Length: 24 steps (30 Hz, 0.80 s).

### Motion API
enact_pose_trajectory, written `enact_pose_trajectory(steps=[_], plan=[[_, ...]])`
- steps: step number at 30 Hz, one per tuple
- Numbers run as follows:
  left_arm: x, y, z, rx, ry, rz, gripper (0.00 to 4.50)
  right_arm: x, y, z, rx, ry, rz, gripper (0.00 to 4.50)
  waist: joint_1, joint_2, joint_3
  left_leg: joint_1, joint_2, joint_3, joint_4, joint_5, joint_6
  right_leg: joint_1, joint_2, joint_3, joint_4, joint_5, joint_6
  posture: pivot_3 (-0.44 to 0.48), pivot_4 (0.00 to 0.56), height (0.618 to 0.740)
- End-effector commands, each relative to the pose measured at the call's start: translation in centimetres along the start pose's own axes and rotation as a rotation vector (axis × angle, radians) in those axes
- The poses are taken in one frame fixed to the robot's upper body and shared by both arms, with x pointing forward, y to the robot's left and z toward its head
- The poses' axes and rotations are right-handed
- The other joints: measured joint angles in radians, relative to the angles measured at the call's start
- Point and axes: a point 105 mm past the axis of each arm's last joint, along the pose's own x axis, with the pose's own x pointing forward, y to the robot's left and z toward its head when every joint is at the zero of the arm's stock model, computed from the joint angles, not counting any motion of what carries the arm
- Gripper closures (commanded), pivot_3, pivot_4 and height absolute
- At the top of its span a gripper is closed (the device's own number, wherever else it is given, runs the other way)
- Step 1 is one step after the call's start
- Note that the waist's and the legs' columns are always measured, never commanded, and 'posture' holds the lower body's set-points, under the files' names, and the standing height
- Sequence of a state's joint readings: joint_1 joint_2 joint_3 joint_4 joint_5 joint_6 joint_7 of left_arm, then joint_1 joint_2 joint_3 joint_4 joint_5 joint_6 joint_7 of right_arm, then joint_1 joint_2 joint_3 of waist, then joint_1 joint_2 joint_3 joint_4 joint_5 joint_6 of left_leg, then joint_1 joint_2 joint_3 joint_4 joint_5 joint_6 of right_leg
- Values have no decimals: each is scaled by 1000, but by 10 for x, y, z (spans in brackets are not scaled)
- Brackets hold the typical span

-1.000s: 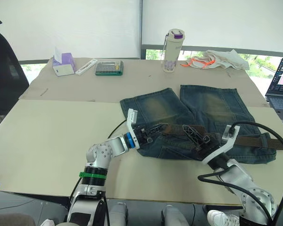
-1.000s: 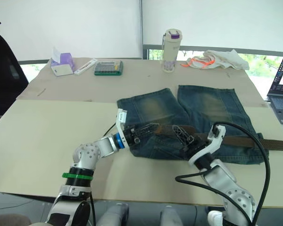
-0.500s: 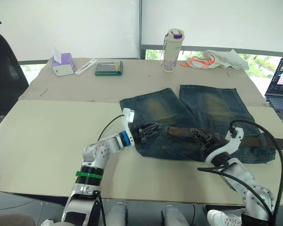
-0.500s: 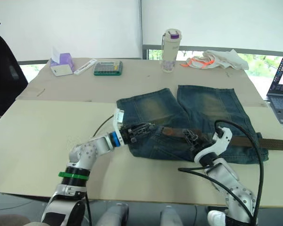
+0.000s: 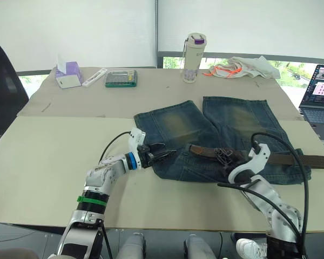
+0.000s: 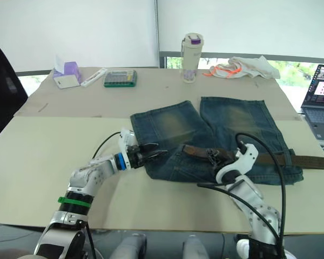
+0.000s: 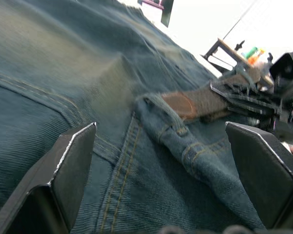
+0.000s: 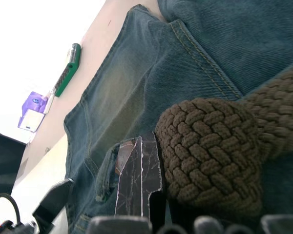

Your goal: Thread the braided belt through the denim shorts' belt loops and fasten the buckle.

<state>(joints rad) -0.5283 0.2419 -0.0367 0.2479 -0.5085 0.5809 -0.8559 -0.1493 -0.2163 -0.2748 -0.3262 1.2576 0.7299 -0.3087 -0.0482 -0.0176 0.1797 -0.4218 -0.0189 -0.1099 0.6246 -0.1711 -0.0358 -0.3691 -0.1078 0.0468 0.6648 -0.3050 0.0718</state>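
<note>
Bare tabletop (image 5: 48, 156) lies wide open left of the denim shorts (image 5: 216, 135). Along the far edge stand a bottle (image 5: 193, 58), calculator (image 5: 121, 78) and tissue box (image 5: 67, 74); a laptop (image 5: 318, 100) blocks the right.

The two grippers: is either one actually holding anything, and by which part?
The right gripper pinches the braided belt partway along its strap. The left gripper is open over the denim shorts, holding nothing.
</note>
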Motion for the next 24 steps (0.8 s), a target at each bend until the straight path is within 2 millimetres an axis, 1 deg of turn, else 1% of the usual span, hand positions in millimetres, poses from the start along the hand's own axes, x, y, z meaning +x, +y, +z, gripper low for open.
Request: enact_pose_trajectory(steps=[1,5,7,12,16,20,22,24], plan=[[1,-5,6,35,-18,-16,23,7,16,-9,-37,53,35,4500,-1,0,0,0,0,0,0,0,0,0,0,0,0,0,0,0,150,740],[0,-4,5,33,-23,-9,23,9,27,-25,-84,129,50,4500,0,0,0,0,0,0,0,0,0,0,0,0,0,0,0,0,150,740],[0,-4,5,30,-25,-5,23,9,32,-30,-87,150,61,4500,0,0,0,0,0,0,0,0,0,0,0,0,0,0,0,0,150,740],[0,-3,2,17,-26,4,23,16,38,-29,-68,133,64,4500,-2,0,0,0,1,0,0,0,0,-1,1,0,0,0,0,0,150,740],[1,0,-3,-22,-39,29,23,34,50,-31,-88,101,83,4500,-3,0,0,0,1,0,0,0,0,-1,1,0,0,0,0,0,150,740],[4,2,1,-64,-69,48,23,41,54,-37,-90,90,115,4500,-2,0,0,0,1,0,0,0,0,-1,1,0,0,0,0,0,150,740],[6,3,5,-114,-101,62,23,43,55,-40,-62,81,136,4500,-2,0,0,0,1,0,0,0,0,-1,1,0,0,0,0,0,150,740],[7,5,11,-187,-147,65,23,43,59,-39,7,51,177,4500,-2,0,0,0,1,0,0,0,0,-1,1,0,0,0,0,0,150,740]])
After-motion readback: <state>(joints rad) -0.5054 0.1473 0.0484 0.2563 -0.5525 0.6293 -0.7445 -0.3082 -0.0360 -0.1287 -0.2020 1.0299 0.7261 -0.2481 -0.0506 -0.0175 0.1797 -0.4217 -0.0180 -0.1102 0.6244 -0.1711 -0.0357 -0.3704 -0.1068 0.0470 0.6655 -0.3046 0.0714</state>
